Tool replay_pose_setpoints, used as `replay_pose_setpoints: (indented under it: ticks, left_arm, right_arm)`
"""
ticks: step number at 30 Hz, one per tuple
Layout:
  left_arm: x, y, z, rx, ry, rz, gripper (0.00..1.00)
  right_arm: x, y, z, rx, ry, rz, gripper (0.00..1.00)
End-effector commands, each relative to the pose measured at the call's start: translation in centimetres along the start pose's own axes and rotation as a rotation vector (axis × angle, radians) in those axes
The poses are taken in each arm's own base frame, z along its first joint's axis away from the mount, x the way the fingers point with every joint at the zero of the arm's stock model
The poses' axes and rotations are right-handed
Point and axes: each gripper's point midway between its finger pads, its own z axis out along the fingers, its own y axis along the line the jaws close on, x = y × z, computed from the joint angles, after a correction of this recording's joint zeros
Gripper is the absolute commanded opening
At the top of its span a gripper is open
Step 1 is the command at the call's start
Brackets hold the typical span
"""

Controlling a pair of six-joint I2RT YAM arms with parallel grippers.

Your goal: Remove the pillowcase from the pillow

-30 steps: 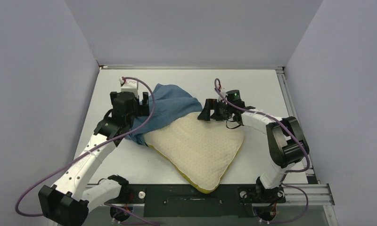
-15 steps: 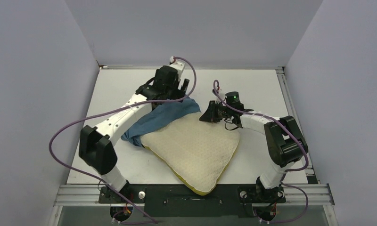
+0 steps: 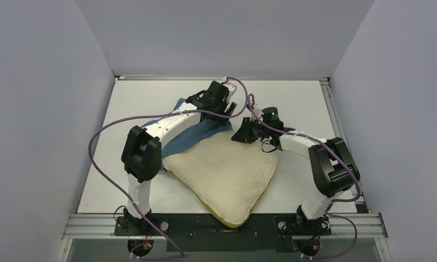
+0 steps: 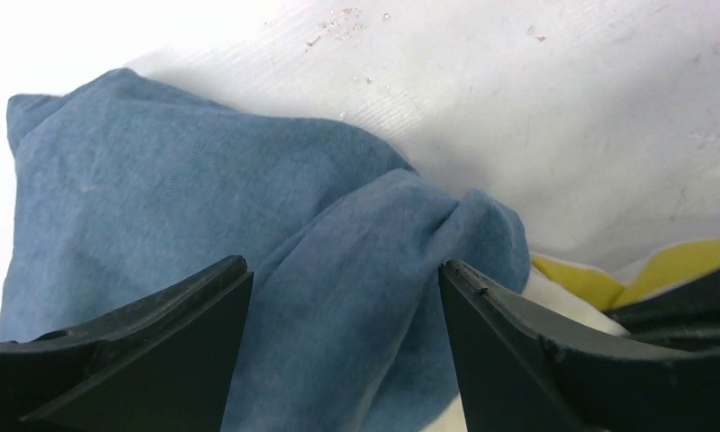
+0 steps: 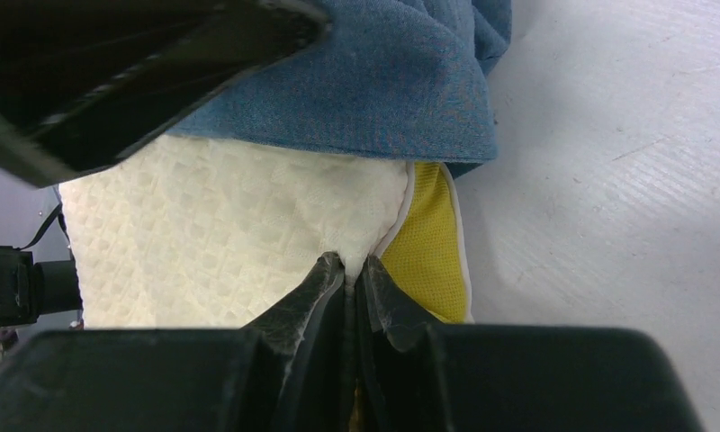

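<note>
The cream quilted pillow [image 3: 224,172] lies mid-table, its mustard-yellow edge [image 5: 424,243] showing at the far corner. The slate-blue pillowcase [image 3: 190,137] still covers that far-left end, bunched and wrinkled [image 4: 158,180]. My right gripper [image 5: 349,263] is shut on a pinch of the pillow's cream cloth beside the yellow edge, just below the pillowcase hem [image 5: 383,90]. My left gripper [image 4: 343,267] stands open over a raised fold of the pillowcase, one finger on each side, close to the right gripper [image 3: 240,134]. The left arm hides much of the blue cloth from above.
The white table [image 3: 295,98] is walled in grey on three sides. A metal rail [image 3: 336,117] runs along its right edge. Purple cables loop off both arms. The left gripper's dark body [image 5: 113,72] hangs close above the right gripper.
The left arm swung from the pillowcase's left side across to its far right corner, jaws narrowing a little. The right gripper shut on the pillow corner.
</note>
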Motion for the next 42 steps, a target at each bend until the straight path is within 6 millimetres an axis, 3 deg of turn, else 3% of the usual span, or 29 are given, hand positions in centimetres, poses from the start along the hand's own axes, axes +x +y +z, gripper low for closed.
replay_pose_setpoints:
  ticks: [1,5,9,19,26,29,36,42]
  left_arm:
    - [-1.9,-0.1,1.1,-0.02,-0.038,-0.007,0.71]
    - [-1.8,-0.2,1.5,-0.015,-0.036,-0.009,0.37]
    - [-2.2,2.2,1.1,-0.113,-0.049,-0.018,0.01]
    - [-3.4,12.7,-1.8,-0.363,-0.116,-0.182,0.0]
    - [-1.3,19.1,-4.0,-0.495,-0.13,-0.269,0.0]
    - [0.5,22.0,-4.6,-0.563,-0.125,-0.307,0.0]
    - [4.0,25.5,-4.0,-0.646,-0.073,-0.351,0.0]
    - [6.7,26.7,-2.2,-0.673,0.004,-0.359,0.0]
  right_arm:
    - [-1.7,2.2,-0.9,-0.051,-0.056,-0.086,0.05]
    - [-1.9,2.6,-1.2,-0.053,-0.068,-0.097,0.05]
    - [-2.1,3.1,-1.7,-0.064,-0.079,-0.111,0.05]
    - [-3.5,5.2,-3.8,-0.098,-0.171,-0.178,0.05]
    - [-3.9,6.0,-4.6,-0.111,-0.212,-0.196,0.05]
    - [-4.2,6.3,-5.0,-0.113,-0.233,-0.207,0.05]
    - [-4.5,6.1,-5.4,-0.099,-0.257,-0.205,0.05]
    - [-5.0,5.9,-6.2,-0.077,-0.297,-0.207,0.05]
